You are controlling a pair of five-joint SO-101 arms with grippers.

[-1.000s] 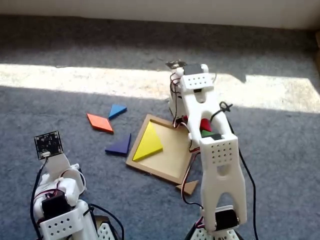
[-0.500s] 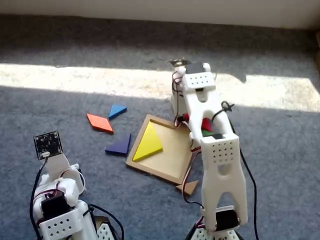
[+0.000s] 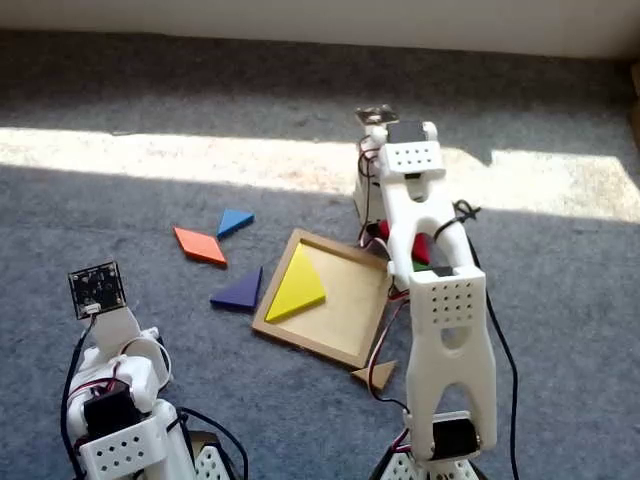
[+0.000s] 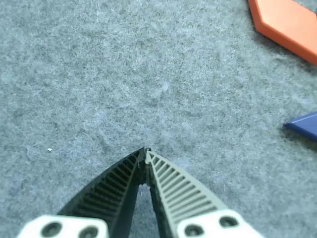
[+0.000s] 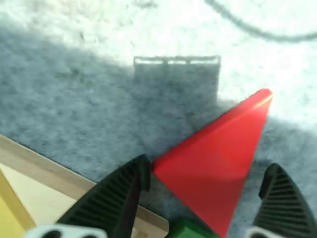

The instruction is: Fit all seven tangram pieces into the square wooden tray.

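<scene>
Square wooden tray (image 3: pixel 305 347) on the carpet (image 3: pixel 120 270) holds only the yellow triangle (image 3: pixel 292 285); the right arm (image 3: pixel 450 330) has swung outward past its edge. Left wrist: left fingers (image 4: pixel 168 183) pressed together over carpet. Right wrist: right fingers (image 5: pixel 121 191) spread around the red triangle (image 5: pixel 218 148) beside the tray, seemingly ready to grasp.

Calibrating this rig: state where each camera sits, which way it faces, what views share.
High view: fixed overhead, looking down on carpet, tray, left arm, right arm.
Left wrist view: on the left wrist, facing down at carpet; left fingers shut; orange piece at an edge.
Right wrist view: on the right wrist, facing down; right fingers open either side of the red triangle, by the tray.
Shared: high and right wrist show tray, red triangle; high and left wrist, orange piece.
</scene>
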